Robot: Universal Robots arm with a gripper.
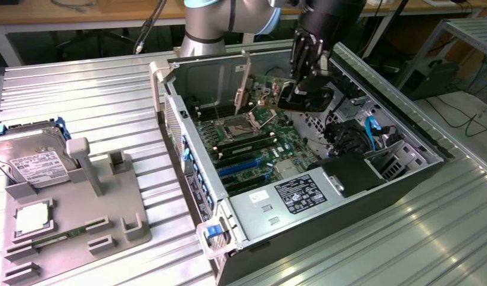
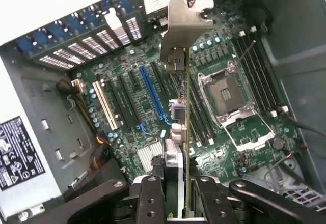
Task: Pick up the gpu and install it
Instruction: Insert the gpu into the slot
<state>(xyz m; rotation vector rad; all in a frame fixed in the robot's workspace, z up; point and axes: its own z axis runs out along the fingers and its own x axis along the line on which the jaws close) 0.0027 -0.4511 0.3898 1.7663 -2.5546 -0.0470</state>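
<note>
The robot's hand (image 1: 305, 89) is above the open computer case (image 1: 202, 80). The case lies on its side on the shiny metal worktop (image 1: 100, 89). The hand is pinching the gpu (image 1: 263, 86) between its two black fingers (image 2: 151, 191).

In the wrist view, the hand (image 2: 181, 196) holds the gpu (image 2: 179, 112) on its thin edge. The card points away from the hand, and its silver bracket is at the far end, near the back wall of the case. The gpu is well above the green board (image 2: 127, 102) with its long slots. The gpu does not touch a slot.

At the exterior view's left, a grey tray (image 1: 108, 202) sits on the worktop, well apart from the case. A silver hard drive (image 1: 33, 158) leans in the tray, and a small square chip (image 1: 33, 217) lies near it.
</note>
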